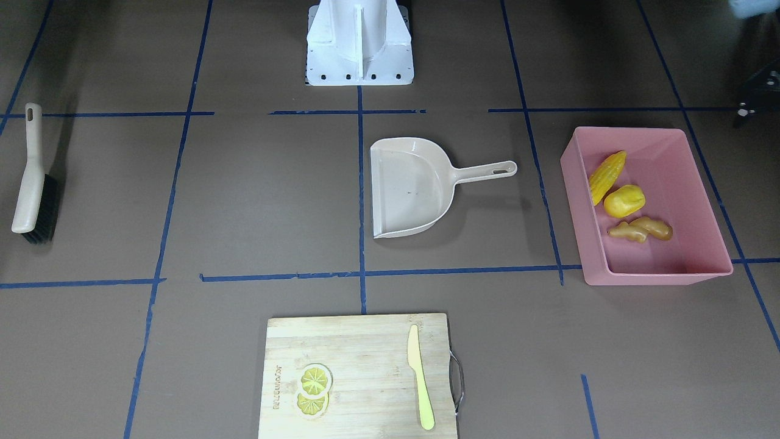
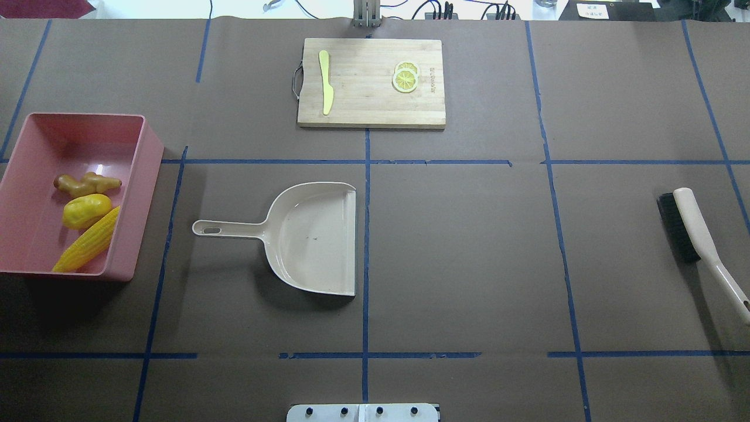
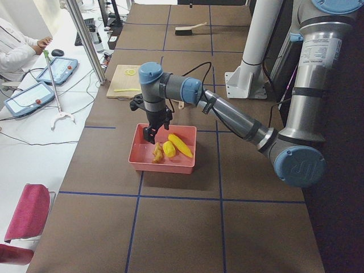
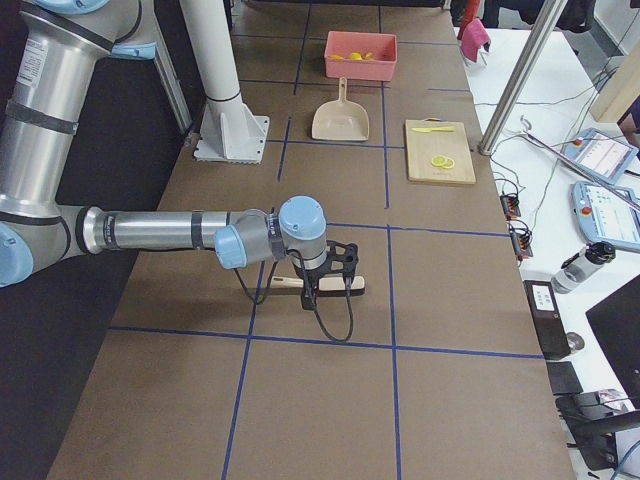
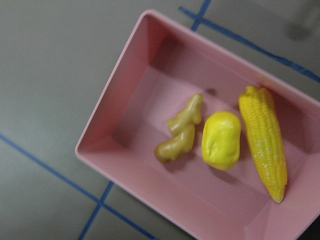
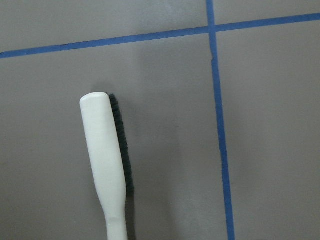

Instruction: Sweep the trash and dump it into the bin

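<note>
The pink bin [image 1: 646,279] stands at the table's end on my left side [image 2: 136,223]. In it lie the corn cob [image 1: 607,175], the rounded yellow lump [image 1: 623,201] and the ginger root [image 1: 641,230]; the left wrist view shows all three, with the corn [image 5: 264,142] to the right. My left gripper [image 3: 149,135] hangs over the bin's far end; it is open. My right gripper [image 4: 318,290] hangs just over the brush [image 4: 340,284]; it is open too.
The beige dustpan [image 1: 414,189] lies empty at mid-table, its handle toward the bin. The brush [image 2: 691,231] lies at the table's right end. A wooden cutting board [image 1: 359,372] on the far side holds lemon slices [image 1: 314,390] and a pale knife [image 1: 420,378].
</note>
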Controlling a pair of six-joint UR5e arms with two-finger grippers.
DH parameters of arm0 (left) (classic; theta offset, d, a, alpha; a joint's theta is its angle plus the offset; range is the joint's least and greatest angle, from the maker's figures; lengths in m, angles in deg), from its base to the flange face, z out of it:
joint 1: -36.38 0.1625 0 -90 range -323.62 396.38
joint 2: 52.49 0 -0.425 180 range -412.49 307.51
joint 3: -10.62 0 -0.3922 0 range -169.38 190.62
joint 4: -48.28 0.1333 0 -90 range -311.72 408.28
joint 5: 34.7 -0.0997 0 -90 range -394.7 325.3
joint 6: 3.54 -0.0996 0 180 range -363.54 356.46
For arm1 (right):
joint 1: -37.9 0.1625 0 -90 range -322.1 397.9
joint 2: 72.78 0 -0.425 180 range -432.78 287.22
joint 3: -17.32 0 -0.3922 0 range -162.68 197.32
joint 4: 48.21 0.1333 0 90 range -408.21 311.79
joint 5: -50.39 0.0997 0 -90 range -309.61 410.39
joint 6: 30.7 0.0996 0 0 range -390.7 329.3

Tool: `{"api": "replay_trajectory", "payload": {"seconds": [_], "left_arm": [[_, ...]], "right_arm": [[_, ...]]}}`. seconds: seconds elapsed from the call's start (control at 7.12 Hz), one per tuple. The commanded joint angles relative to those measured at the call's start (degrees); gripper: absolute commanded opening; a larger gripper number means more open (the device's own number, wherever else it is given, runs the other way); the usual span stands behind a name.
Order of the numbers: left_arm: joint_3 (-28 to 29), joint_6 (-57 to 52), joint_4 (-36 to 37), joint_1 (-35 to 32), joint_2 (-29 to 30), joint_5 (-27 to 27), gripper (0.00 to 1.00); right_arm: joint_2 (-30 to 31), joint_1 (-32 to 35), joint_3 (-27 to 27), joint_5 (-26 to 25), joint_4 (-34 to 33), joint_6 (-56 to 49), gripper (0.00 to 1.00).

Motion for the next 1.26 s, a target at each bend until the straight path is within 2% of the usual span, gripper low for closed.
{"api": "replay_trajectory", "payload": {"seconds": [0.0,0.14,0.28,1.12], "left_arm": [[9.5,2.4,-0.1,-4.1,-0.3,4.6,1.0],[10.4,2.3,-0.2,-4.6,-1.0,4.5,1.0],[10.3,2.3,-1.2,-4.7,-3.1,4.4,1.0],[9.4,3.8,-2.9,-8.0,-3.2,4.2,1.0]], "right_arm": [[-2.0,6.1,-0.4,0.0,-8.0,-10.2,1.0],[-5.5,7.5,-2.3,-0.7,-11.9,-11.9,1.0],[-6.9,9.1,-4.4,-0.7,-12.4,-12.0,1.0],[-6.0,9.7,-3.6,-0.6,-12.3,-12.3,1.0]]}}
